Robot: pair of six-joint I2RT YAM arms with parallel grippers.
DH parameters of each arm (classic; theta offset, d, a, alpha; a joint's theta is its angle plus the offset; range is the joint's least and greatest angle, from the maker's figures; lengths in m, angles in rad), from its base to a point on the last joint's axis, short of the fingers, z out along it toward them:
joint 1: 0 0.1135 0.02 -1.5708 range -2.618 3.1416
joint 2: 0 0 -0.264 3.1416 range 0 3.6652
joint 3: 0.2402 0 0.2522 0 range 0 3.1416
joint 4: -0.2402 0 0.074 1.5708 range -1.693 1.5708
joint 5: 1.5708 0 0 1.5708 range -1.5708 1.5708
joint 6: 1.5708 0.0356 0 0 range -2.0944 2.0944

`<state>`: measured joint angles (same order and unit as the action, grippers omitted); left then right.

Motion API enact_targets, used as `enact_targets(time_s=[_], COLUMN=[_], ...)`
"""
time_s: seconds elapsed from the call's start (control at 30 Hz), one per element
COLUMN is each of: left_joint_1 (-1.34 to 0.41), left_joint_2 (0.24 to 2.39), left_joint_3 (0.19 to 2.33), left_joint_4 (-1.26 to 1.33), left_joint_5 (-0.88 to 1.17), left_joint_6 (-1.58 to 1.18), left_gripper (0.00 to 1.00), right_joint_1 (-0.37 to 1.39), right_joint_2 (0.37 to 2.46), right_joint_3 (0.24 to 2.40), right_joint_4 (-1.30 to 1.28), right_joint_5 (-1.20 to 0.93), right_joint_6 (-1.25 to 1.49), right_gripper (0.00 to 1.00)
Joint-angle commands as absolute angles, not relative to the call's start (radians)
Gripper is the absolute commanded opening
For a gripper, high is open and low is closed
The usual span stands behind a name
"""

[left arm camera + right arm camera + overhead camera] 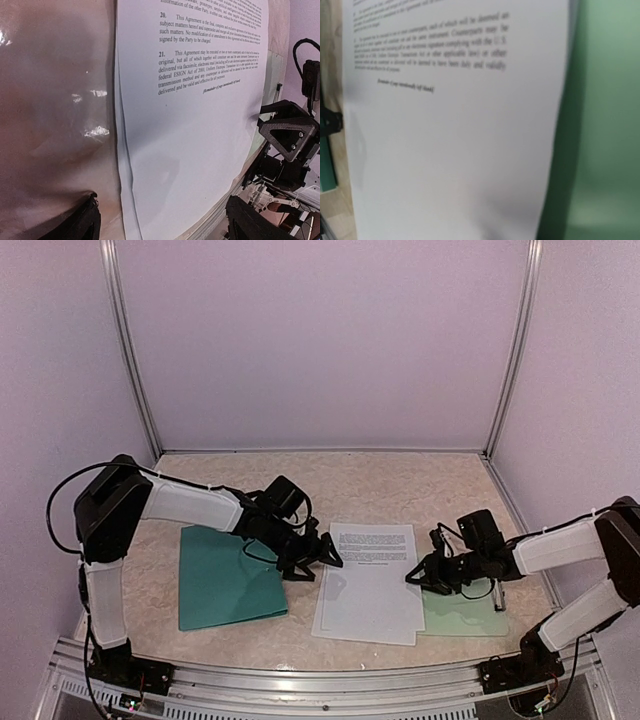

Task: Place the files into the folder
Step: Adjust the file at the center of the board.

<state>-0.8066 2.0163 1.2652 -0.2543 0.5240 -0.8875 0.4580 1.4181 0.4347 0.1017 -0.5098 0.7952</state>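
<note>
The files [368, 585] lie as a stack of white printed sheets in the middle of the table, and they fill much of the left wrist view [190, 125] and the right wrist view [455, 140]. The dark teal folder [225, 580] lies flat and closed to their left; a sliver of it [325, 167] shows in the right wrist view. My left gripper [320, 558] hangs open at the stack's left edge, its fingertips [77, 225] straddling that edge with nothing between them. My right gripper [413, 577] is at the stack's right edge; its fingers are hidden from its own camera.
A pale mint-green clipboard [465, 612] lies under the right edge of the sheets and shows beside them [610, 125]. The right arm [287, 135] is close beside the stack. Metal frame posts and walls enclose the table; an aluminium rail [320, 680] runs along the front.
</note>
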Motion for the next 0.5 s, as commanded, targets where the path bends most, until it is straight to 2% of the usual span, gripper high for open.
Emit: enact_targets(time_s=[0.0,0.27,0.47], left_joint_1=[-0.811,-0.828,-0.832], left_joint_2=[2.029,2.019,2.047], left_joint_3=[1.195,1.174,1.177], left_joint_4=[-0.366,-0.376,-0.354], left_joint_5=[0.525,0.528,0.562], left_joint_6=[-0.891,-0.889,-0.892], left_gripper=[0.84,0.84,0.82], right_joint_1=[0.487,0.51,0.552], right_joint_2=[1.407,1.334,1.355], right_joint_3=[0.381,0.302,0.236], right_joint_4=[0.131,0.145,0.287], right_joint_5=[-0.473,-0.447,-0.465], right_joint_6=[0.843,0.917,1.036], right_gripper=[0.37,0.36,0.36])
